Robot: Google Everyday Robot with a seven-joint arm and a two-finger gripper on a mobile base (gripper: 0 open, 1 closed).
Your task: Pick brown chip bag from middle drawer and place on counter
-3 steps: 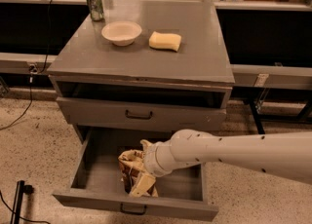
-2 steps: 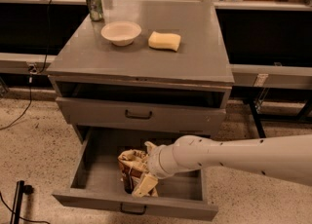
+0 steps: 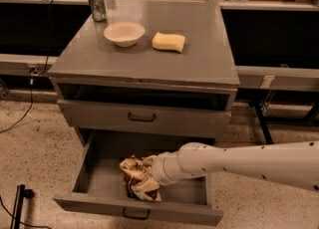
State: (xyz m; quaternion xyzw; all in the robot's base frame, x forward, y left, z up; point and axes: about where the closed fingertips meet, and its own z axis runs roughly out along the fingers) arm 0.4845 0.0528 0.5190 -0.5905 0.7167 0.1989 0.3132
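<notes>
The brown chip bag [image 3: 135,179] lies crumpled on the floor of the open drawer [image 3: 99,206], the lowest one, near its front centre. My gripper [image 3: 150,166] is down inside the drawer at the end of the white arm, which reaches in from the right. It is right against the bag's upper right side. The bag partly hides the gripper's tip. The counter [image 3: 149,66] is the grey cabinet's flat top above.
On the counter stand a white bowl [image 3: 124,33], a yellow sponge [image 3: 168,42] to its right, and a can [image 3: 97,5] at the back left. The top drawer slot is slightly open. A closed drawer front [image 3: 142,117] overhangs the open drawer. Cables lie on the floor at left.
The arm has sunk slightly and stays at the bag. The bag remains in the drawer in about the same place.
</notes>
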